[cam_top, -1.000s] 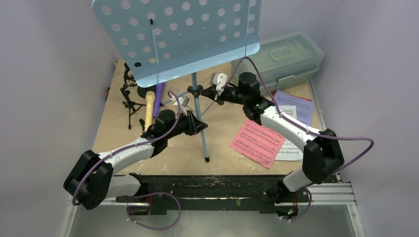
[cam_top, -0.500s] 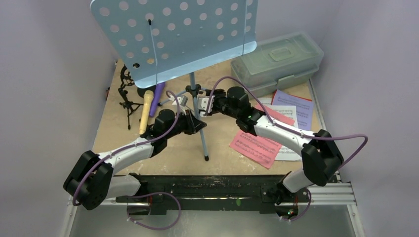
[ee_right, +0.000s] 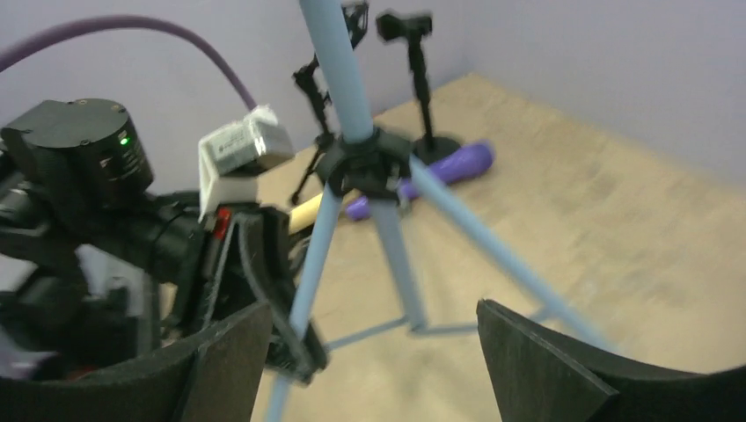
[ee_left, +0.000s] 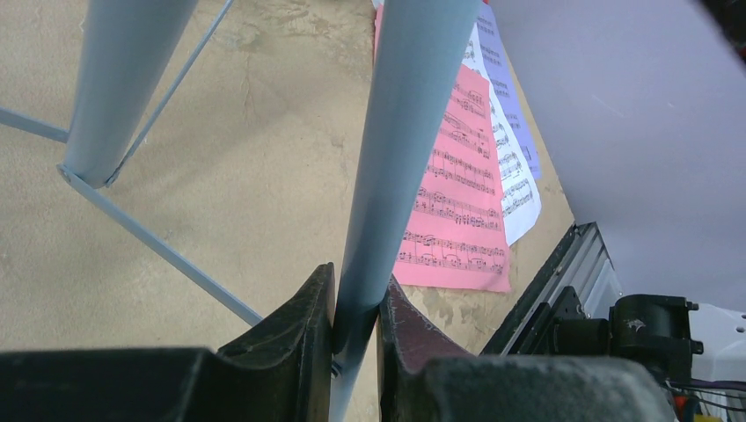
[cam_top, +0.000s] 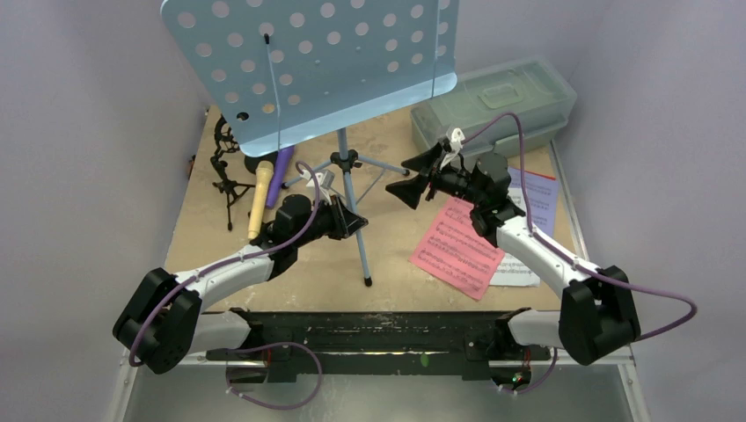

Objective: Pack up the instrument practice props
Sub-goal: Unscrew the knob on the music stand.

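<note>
Ref. top view, 12 o'clock = far edge of table [cam_top: 299,281]. The pale-blue perforated music rack [cam_top: 308,61] stands upright near table ctr. on its tripod, desk overhanging toward 12 o'clock. We see the left gripper [cam_top: 354,220] clamped on 1 lower tripod leg. The left wrist view confirms it: both fingers [ee_left: 303,330] press the tube from either side. The right gripper [cam_top: 415,178] sits at approx. 3 o'clock of the tripod hub, jaws spread wide, nothing between them. In the right wrist view the hub lies ahead of the gap, clear of both pads [ee_right: 528,356]. At 8 o'clock of the rack lie 2 toy mics side by side, the tan mic [cam_top: 262,195] and the purple mic [cam_top: 281,169]. The black tripod holder [cam_top: 230,180] and the round-base holder [ee_right: 422,83] stand just beyond them. At 3 o'clock, sheet-music pages lie flat, overlapping: pink page [cam_top: 457,248] nearest the rack, white page [cam_top: 521,271] partly under it, lavender page [cam_top: 538,200] farther out. The grey-green lidded box [cam_top: 497,101] rests at approx. 1 o'clock, lid on.
</note>
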`<action>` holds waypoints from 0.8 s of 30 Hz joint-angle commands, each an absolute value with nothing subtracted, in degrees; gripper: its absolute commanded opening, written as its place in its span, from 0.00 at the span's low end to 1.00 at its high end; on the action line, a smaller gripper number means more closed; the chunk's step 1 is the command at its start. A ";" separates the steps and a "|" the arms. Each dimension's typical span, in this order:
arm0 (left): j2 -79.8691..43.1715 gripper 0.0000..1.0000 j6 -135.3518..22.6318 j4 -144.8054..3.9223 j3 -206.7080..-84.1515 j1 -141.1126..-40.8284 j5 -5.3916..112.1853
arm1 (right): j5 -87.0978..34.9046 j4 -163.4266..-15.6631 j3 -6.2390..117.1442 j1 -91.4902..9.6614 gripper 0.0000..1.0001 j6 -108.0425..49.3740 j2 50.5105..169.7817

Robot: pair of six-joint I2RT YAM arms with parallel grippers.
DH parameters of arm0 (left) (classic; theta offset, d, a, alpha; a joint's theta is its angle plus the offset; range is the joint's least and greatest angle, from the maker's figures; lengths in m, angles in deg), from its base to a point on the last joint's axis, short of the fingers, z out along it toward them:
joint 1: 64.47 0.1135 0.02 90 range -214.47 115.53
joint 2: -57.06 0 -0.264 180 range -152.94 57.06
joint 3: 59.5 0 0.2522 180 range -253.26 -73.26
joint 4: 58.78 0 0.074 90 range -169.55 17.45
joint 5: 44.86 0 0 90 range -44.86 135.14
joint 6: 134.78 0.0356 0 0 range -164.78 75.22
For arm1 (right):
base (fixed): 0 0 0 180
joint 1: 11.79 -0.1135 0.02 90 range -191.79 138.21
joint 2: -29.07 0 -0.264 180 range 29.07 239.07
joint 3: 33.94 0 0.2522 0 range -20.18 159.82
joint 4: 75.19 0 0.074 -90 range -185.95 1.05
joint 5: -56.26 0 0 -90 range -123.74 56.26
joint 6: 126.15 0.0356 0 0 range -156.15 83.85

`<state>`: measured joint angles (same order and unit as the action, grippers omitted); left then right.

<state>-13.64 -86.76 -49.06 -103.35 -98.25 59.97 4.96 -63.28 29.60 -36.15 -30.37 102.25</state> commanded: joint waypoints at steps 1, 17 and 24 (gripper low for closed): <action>-12.42 0.04 -94.83 -45.83 -103.70 -98.34 62.87 | 12.58 -42.72 23.40 -34.57 0.87 6.38 104.24; -13.86 0.04 -95.03 -45.30 -104.02 -98.40 63.22 | 11.05 -54.24 40.90 -37.42 0.68 38.17 122.26; -14.11 0.04 -94.89 -45.23 -104.04 -98.39 63.29 | 9.92 -54.24 45.23 -39.42 0.58 39.09 125.53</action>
<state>-14.14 -86.80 -48.43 -103.35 -98.25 60.73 11.78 -54.23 41.36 -38.57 37.19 124.85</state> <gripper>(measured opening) 0.163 0.605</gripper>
